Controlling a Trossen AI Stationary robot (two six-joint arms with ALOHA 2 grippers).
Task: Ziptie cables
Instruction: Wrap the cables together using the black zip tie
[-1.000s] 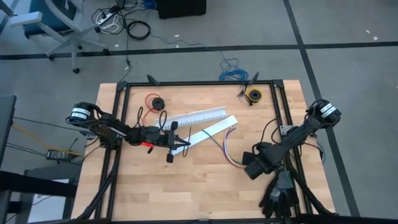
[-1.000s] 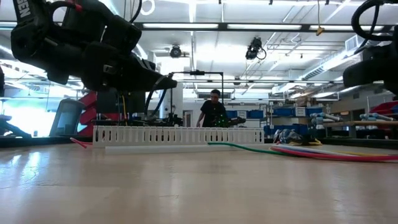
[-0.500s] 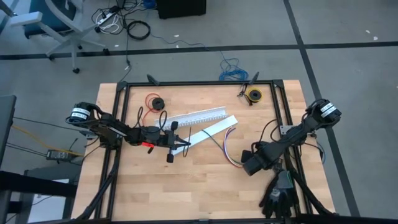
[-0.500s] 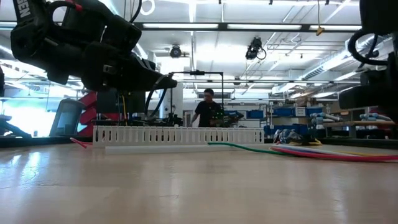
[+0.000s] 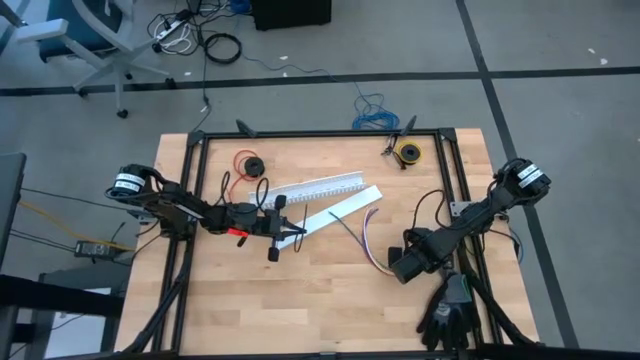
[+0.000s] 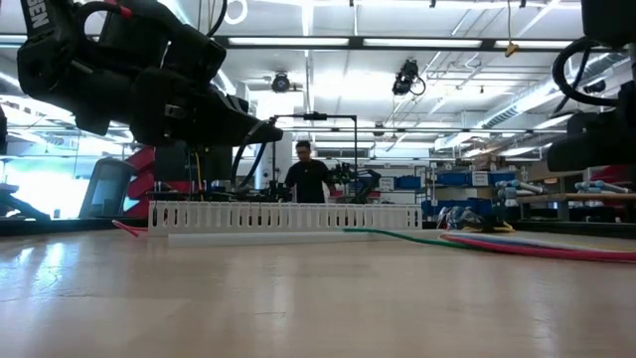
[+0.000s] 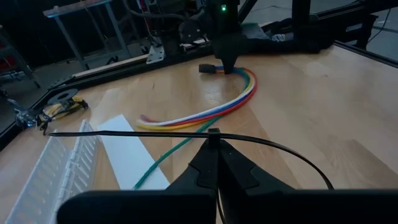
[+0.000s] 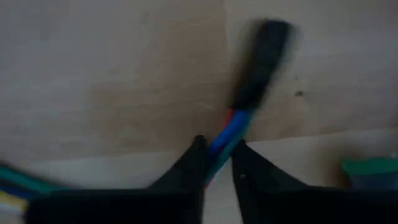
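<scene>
Right pincer [image 8: 216,163]: fingers now drawn in on the cables [image 8: 225,134], pinching the bundle just short of its dark connector end. A second ago these fingers stood wide above the wires; the closing is fresh, so call the grasp newly made, firmness unproven. The wrist picture is smeared, suggesting motion.

High view: right pincer [image 5: 397,266] sits at the near end of the cables [image 5: 368,238]; the bundle curves away from it toward the white strip [image 5: 340,208]. The curve looks to have shifted slightly since a second ago, which fits the pull of a grip.

Left pincer [image 7: 214,167]: clenched on the ziptie [image 7: 155,134], holding it level near its middle, off the surface [image 5: 300,290]. No change there. Just beyond it, the green wire [image 7: 171,152], then the cable bundle, then the right arm's pincer at the far end.

Farther off: slotted white channel [image 5: 315,186], the red wire spool [image 5: 250,165].

Judgement: both parts are now in hand. Next is bringing bundle and ziptie together; nothing is looped yet.
</scene>
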